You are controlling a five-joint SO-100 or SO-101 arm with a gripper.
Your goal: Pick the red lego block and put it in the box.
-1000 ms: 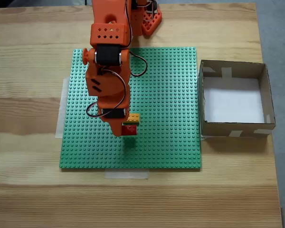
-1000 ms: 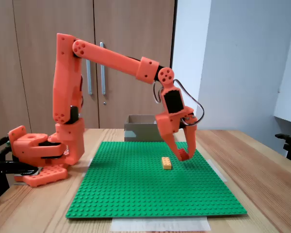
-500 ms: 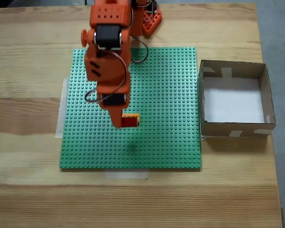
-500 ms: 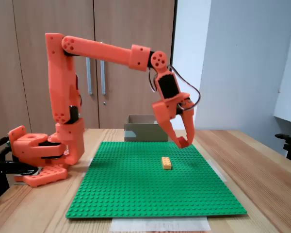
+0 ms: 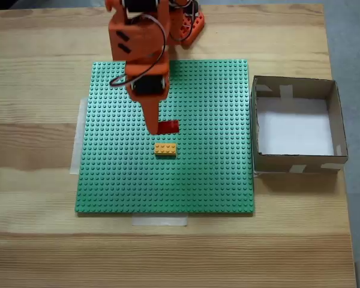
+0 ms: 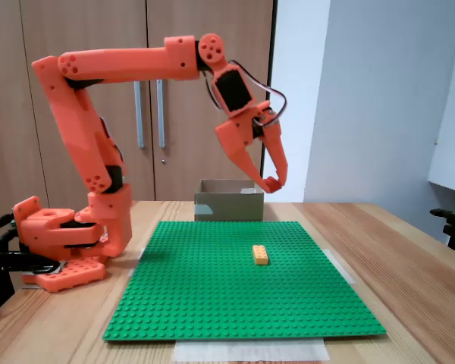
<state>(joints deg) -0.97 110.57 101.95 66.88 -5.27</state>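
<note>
Our gripper [image 6: 271, 183], clenched on the red lego block [image 5: 168, 127], has risen clear of the orange brick [image 5: 165, 149] below, the box [image 5: 336, 114] still well off sideways.

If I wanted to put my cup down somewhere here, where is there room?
The wood strip in front of the green plate is bare, and so is the wood on its left in the overhead view. The plate's middle is busier: the yellow brick lies there, with the hand holding the red brick above. The box takes the right.
</note>
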